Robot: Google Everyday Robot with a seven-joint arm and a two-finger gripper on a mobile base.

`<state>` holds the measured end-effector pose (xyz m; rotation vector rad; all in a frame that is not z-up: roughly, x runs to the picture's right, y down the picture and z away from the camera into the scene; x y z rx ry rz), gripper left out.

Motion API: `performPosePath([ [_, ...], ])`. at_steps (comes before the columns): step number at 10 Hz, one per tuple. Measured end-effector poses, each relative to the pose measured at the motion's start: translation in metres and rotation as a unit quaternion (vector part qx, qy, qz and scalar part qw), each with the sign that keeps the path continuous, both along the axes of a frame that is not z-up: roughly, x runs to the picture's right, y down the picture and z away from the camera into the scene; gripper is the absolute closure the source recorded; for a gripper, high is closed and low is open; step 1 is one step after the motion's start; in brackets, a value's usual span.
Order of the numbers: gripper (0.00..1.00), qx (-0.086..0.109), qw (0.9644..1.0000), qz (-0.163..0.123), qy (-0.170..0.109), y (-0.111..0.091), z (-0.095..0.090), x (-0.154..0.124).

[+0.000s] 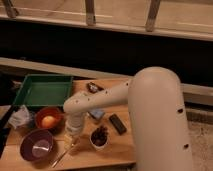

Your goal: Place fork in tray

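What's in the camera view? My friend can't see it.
A white robot arm reaches down, its open claw just above a fork lying on a wooden table. A purple bowl sits beside the fork, and the green tray is at the table's far corner.
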<state>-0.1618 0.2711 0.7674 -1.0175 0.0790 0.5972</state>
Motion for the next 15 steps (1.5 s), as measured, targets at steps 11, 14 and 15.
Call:
performPosePath([
  [11, 0.65, -0.013, 0.9999, 0.004, -0.005, 0.0043, -0.0018, -0.0028],
  [14, 1.0, -0.019, 0.9998, 0.002, 0.004, 0.0084, 0.0026, -0.006],
  [15, 1.0, -0.019, 0.9998, 0.003, 0.004, 0.0072, 0.0023, -0.0063],
])
